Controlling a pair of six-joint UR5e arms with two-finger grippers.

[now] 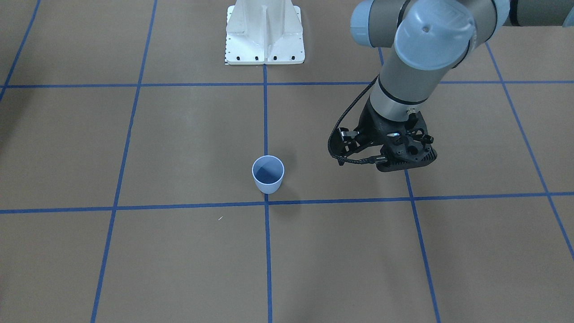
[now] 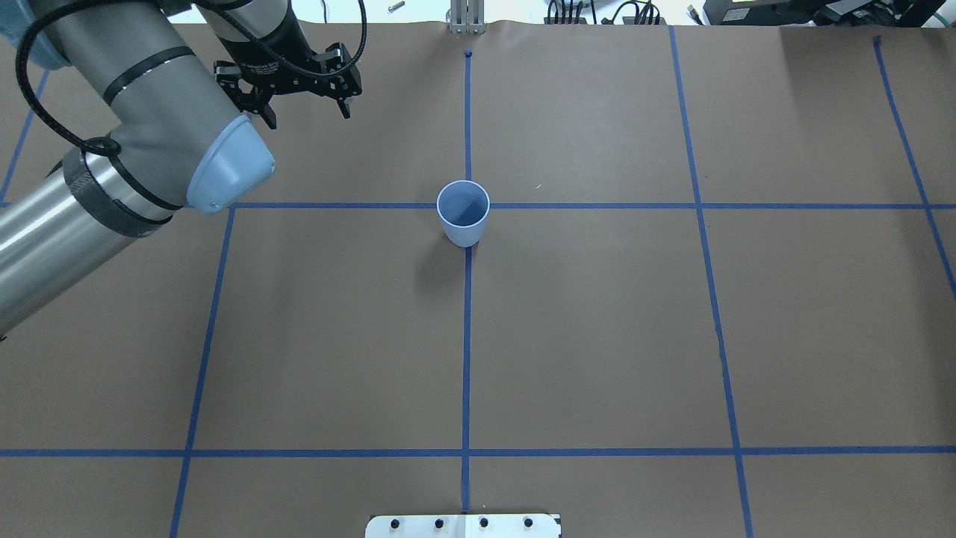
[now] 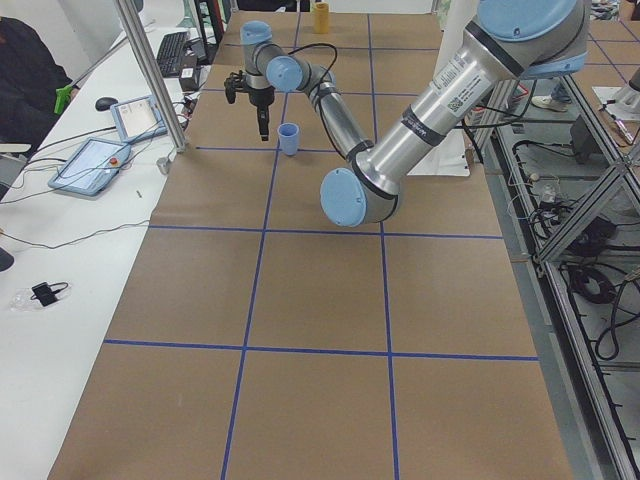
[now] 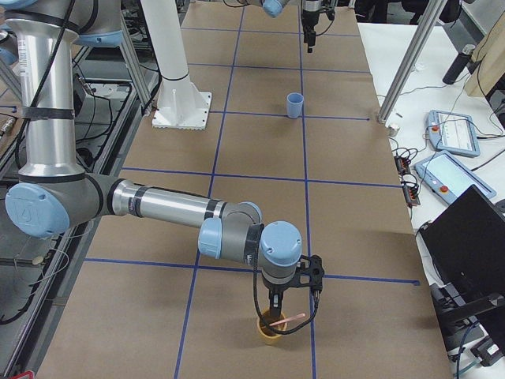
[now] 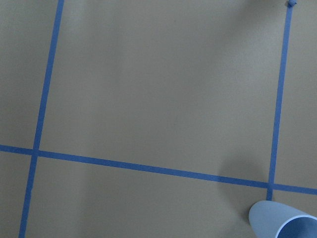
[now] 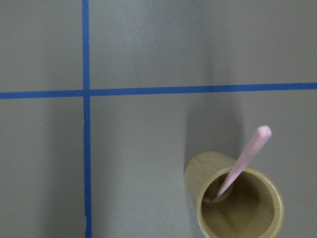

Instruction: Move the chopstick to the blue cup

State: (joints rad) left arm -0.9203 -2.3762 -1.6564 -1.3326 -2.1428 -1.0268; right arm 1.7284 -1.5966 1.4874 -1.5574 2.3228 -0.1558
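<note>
Over the bamboo cup (image 6: 198,179), right gripper (image 4: 293,303): pointing down, seemingly lined up for a pick; its pincer is fully open
left gripper (image 2: 308,118): spread wide, empty, off to one side of the target
blue cup (image 2: 463,228): upright, empty, mid-table
chopstick (image 6: 242,162): leans in the bamboo cup, tip clear of the rim, well apart from the blue cup

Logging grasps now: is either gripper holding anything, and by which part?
Nothing is held. The left gripper hangs open and empty; the chopstick leans in the tan cup under the right gripper, no finger on it.
</note>
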